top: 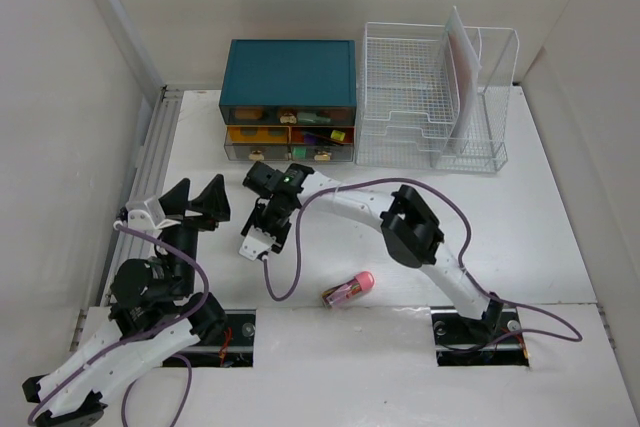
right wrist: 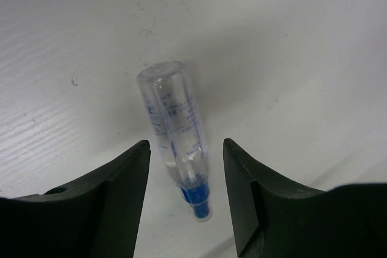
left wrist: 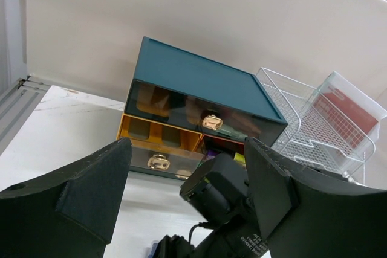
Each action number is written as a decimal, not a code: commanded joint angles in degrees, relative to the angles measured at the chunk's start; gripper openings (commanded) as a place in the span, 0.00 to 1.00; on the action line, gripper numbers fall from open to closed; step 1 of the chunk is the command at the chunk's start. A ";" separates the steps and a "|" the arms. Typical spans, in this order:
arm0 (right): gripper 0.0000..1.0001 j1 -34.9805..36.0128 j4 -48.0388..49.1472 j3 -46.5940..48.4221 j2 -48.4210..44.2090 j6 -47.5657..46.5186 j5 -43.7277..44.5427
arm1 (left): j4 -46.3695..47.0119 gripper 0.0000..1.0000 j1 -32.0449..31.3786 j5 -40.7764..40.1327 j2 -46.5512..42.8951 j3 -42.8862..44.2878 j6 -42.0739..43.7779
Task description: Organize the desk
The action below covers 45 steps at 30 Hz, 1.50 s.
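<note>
Since the desk (top: 540,207) is rigid, matte and fixed, lying under everything in view, the handling question falls on the small items on it.

Left: left gripper (top: 197,197) hangs above the desk's left side, jaws wide apart, holding nothing.

Left of centre: right gripper (right wrist: 184,143) points down over a vial (right wrist: 175,125), jaws parted either side of it and touching neither wall. The vial is clear, blue-capped and lies flat on the desk. Judged light, hard, smooth-walled and likely to roll or squirt out of a pinch. Best hold is across mid-barrel, square to its axis; it lies slightly askew to the jaws.

Far edge: box (top: 288,72), lower drawers open, just beyond the right wrist, so there is little room that way.

Near edge, centre: pink-capped tube (top: 347,290), loose and well apart from the vial.

Far right corner: rack (top: 410,97). The desk's right half is open, and that is the widest room for moving.
</note>
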 commanded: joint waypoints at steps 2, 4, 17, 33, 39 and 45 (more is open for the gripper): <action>0.57 0.60 -5.89 3.15 2.30 -4.08 -0.16 | 2.62 0.72 0.02 0.49 -0.89 -0.23 1.02; 0.57 1.12 -6.43 3.15 3.10 -4.09 -0.16 | 2.62 0.72 0.02 0.49 -0.89 -0.23 1.02; 0.22 2.79 -13.90 8.78 8.46 -4.10 3.09 | 2.62 0.72 0.02 0.49 -1.42 -0.23 1.02; 0.00 3.32 18.43 -1.77 -8.32 38.35 22.41 | 3.15 0.72 0.02 0.49 -1.94 -0.23 1.02; 0.00 3.32 32.59 -5.90 -13.68 42.06 33.83 | 3.15 0.72 0.02 -0.12 -1.94 -0.23 1.02; 0.00 1.66 34.52 -0.19 -12.64 43.11 37.37 | 3.15 0.72 0.02 -0.12 -1.94 -0.23 1.02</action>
